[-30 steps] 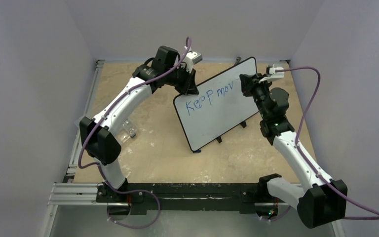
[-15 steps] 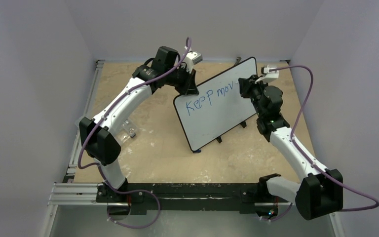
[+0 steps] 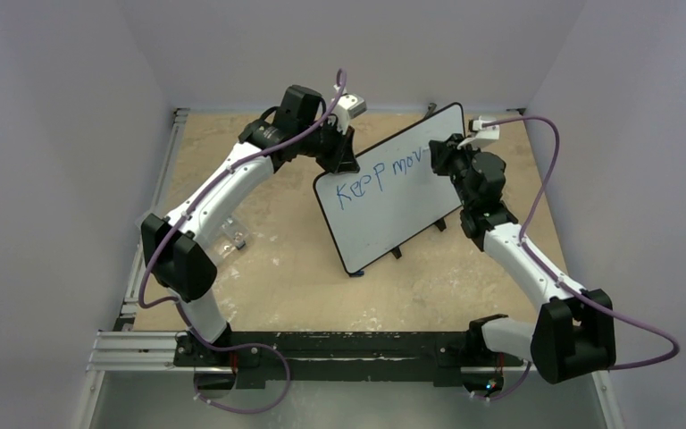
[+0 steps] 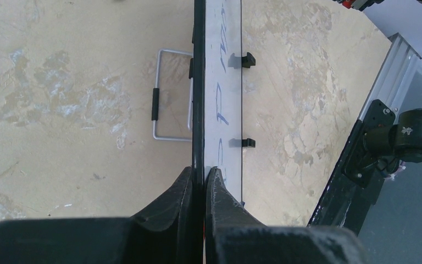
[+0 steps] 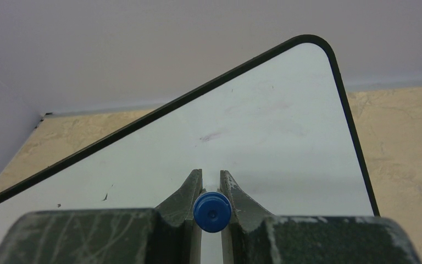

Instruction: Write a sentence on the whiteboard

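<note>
Top external view: the whiteboard stands tilted on its black feet, right of centre on the worktop. The blue sentence reads "Keep mov" (any further letters sit behind the arm). The left gripper is clamped tight on the board's rim. The right gripper pinches a blue marker, pointed at the board's face just after "mov".

Plain pale lilac walls enclose a scuffed beige tabletop edged by an aluminium rail.
</note>
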